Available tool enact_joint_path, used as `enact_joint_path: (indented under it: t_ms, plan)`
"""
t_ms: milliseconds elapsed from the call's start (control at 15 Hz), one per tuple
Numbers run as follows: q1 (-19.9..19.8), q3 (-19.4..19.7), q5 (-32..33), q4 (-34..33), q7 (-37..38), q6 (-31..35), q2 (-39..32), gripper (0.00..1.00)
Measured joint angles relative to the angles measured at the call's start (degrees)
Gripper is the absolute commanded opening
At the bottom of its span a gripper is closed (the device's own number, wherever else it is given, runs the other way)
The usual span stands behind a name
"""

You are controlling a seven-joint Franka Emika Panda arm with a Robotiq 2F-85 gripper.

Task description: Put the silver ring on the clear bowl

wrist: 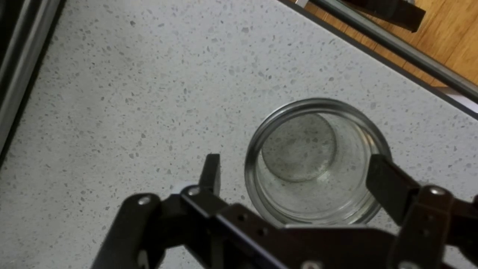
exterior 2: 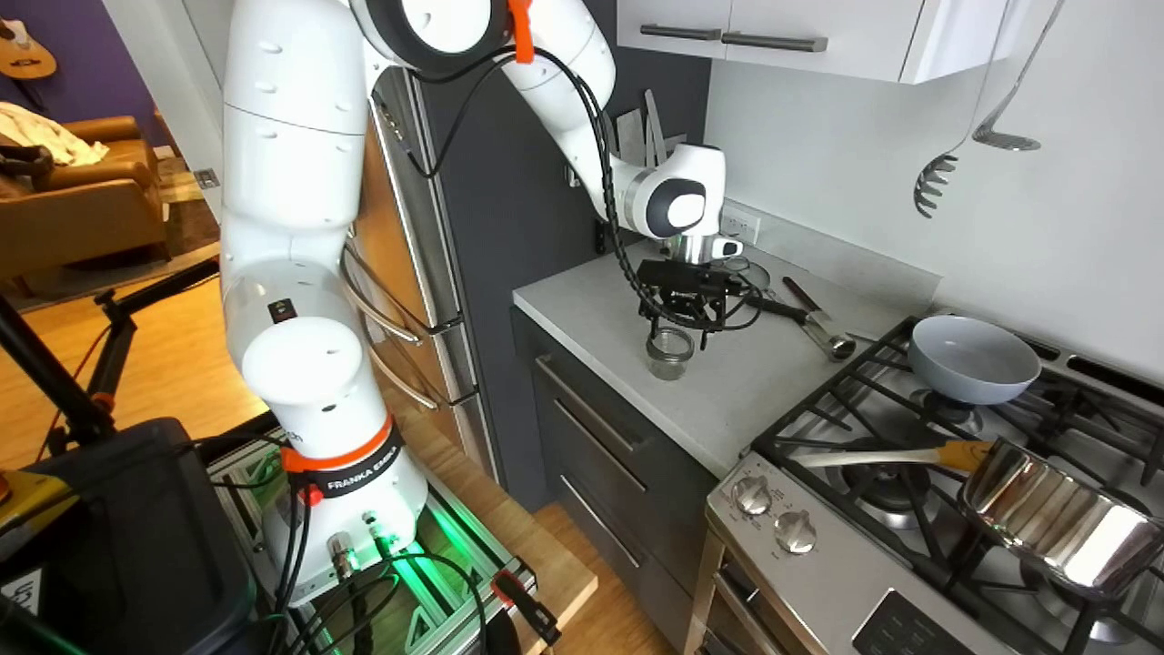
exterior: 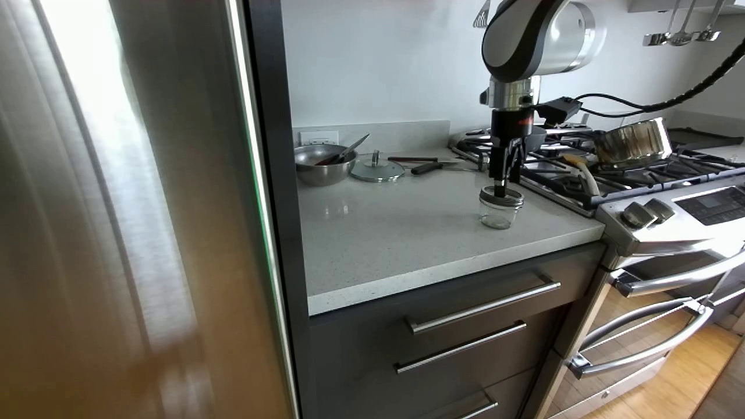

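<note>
The silver ring point(exterior: 507, 202) lies on the top rim of the clear bowl point(exterior: 497, 220), which stands upright on the counter near the stove. In the wrist view the ring point(wrist: 251, 157) looks roughly centred around the mouth of the glass bowl point(wrist: 298, 149). The bowl point(exterior 2: 668, 371) also shows in an exterior view. My gripper point(wrist: 294, 158) is open and points down at the ring. One fingertip overlaps the ring's right side in the wrist view; the other is outside its left side, with a gap. Whether a finger touches the ring I cannot tell. The near rim is partly hidden by the gripper.
A steel bowl point(exterior: 317, 171) with a utensil, a glass lid point(exterior: 377, 169) and knives point(exterior: 428, 168) lie toward the back wall. The gas stove point(exterior: 582, 186) with a tilted steel pot point(exterior: 634, 145) adjoins the counter. The counter's front edge point(exterior: 454, 266) is close to the bowl.
</note>
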State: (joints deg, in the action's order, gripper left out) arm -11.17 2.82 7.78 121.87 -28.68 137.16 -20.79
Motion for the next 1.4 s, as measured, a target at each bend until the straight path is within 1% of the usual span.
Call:
enact_joint_path:
  t_ms: [1400]
  plan:
    - [0.8,-0.2,0.1,0.2,-0.6,0.0,-1.2,1.0]
